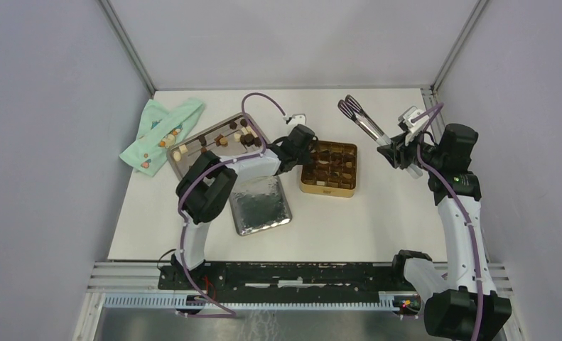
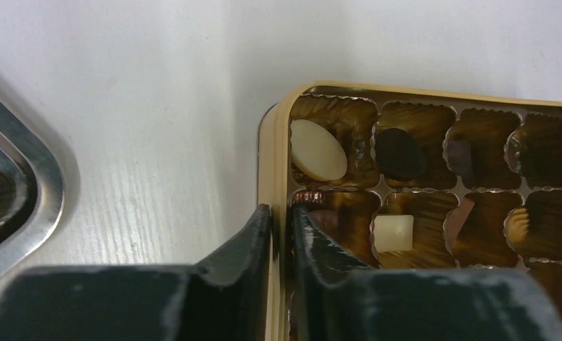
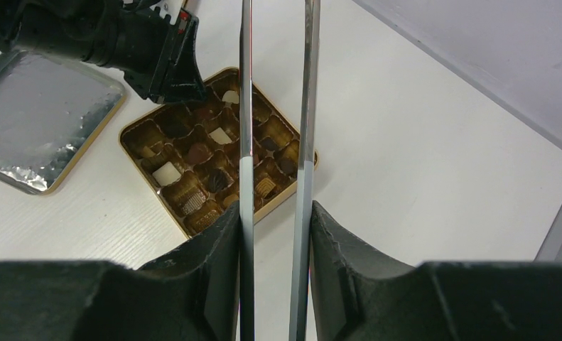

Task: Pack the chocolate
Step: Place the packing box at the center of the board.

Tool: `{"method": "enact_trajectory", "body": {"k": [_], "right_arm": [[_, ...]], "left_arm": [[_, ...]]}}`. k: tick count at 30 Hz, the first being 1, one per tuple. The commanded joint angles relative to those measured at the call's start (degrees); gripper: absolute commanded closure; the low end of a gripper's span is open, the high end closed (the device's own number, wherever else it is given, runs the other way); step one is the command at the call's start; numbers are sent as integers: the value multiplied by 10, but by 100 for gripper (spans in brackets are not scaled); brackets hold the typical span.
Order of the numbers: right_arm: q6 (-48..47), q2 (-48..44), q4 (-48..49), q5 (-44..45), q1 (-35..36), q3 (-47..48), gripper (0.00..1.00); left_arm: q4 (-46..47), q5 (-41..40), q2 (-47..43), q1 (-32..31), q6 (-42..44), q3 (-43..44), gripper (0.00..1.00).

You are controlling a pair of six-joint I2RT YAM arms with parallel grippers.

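One white table (image 1: 377, 213) carries all: at its back left a metal tray (image 2: 40, 185) with loose pieces of chocolate (image 1: 222, 140), and near the middle an open gold tin (image 1: 327, 188) where more pieces sit in some cups. The right gripper (image 3: 274, 213) is clenched on metal tongs (image 1: 363, 121), held up to the right of the tin. The left gripper (image 2: 281, 213) stands astride a side wall of the tin, one finger outside, one inside, and one cannot tell if it pinches the wall
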Motion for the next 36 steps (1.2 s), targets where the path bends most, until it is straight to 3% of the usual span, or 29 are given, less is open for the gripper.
{"method": "enact_trajectory", "body": {"k": [1,7,11,16,20,24,27,36], "right_arm": [[-14,-4,1,-16,-2,3,60],[-54,11,-44,-44,-1,12,60],[-99,30,-84,-55,13,28,60],[-104,57,-77,1,90,43,60],[-96,101,-55,64,207,55,60],[-97,172,-58,131,307,109,60],[-106,240,-72,178,376,165,60],[-114,470,-106,242,521,387,60]], "left_arm": [[1,35,-8,11,-33,24,71],[17,17,-126,12,-8,-27,39],[11,-38,-285,15,42,-109,31],[-96,-15,-488,76,119,-154,21],[-176,-74,-607,85,218,-182,11],[-186,-139,-720,85,281,-271,8],[-160,-167,-801,84,280,-333,1],[-151,-231,-940,89,281,-372,0]]}}
